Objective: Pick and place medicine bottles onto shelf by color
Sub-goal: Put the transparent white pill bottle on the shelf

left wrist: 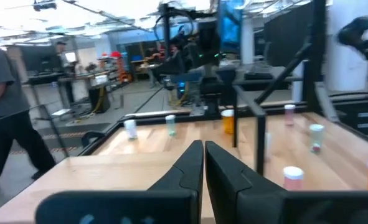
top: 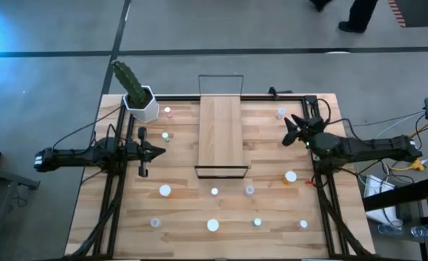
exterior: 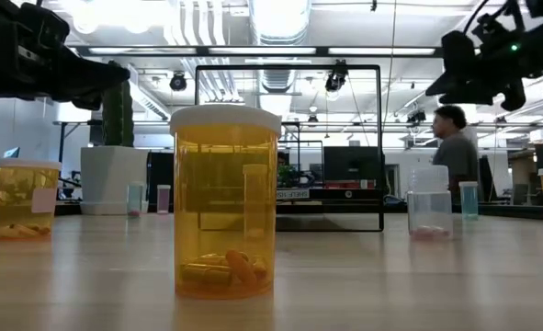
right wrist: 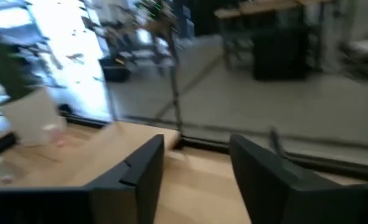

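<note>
The shelf point(top: 221, 134) is a light-wood board with black wire frames at its ends, lying in the middle of the table. Small white-capped medicine bottles stand scattered around it on their bases: several along the near side point(top: 212, 225), one orange at the right point(top: 290, 176), one near the far right corner point(top: 281, 112), two by the pot point(top: 167, 112). The low view shows an orange bottle up close point(exterior: 225, 202). My left gripper point(top: 159, 151) hovers left of the shelf, shut and empty point(left wrist: 203, 165). My right gripper point(top: 293, 130) hovers right of the shelf, open and empty point(right wrist: 196, 162).
A white pot with a green cactus-like plant point(top: 140, 101) stands at the far left corner of the table. Black frame rails point(top: 112, 188) run along the table's sides. People stand in the room beyond point(exterior: 455, 147). Bare wood lies between the shelf and the near row of bottles.
</note>
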Robot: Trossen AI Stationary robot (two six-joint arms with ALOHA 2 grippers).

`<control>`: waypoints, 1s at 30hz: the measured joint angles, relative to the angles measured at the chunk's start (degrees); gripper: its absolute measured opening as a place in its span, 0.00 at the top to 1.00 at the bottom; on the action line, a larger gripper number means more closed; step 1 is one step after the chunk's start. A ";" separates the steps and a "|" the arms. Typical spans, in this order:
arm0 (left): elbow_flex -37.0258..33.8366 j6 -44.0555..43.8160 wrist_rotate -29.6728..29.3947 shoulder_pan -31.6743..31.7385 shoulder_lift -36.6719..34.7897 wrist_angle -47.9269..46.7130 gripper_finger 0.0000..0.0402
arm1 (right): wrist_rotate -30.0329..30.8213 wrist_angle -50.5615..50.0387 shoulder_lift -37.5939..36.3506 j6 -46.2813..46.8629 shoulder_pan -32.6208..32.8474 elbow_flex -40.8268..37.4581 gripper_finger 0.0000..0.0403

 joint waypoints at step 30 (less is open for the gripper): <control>-0.01 2.02 -4.23 0.01 0.28 -0.50 1.00 | -19.97 -9.53 29.16 18.65 -22.65 13.25 0.29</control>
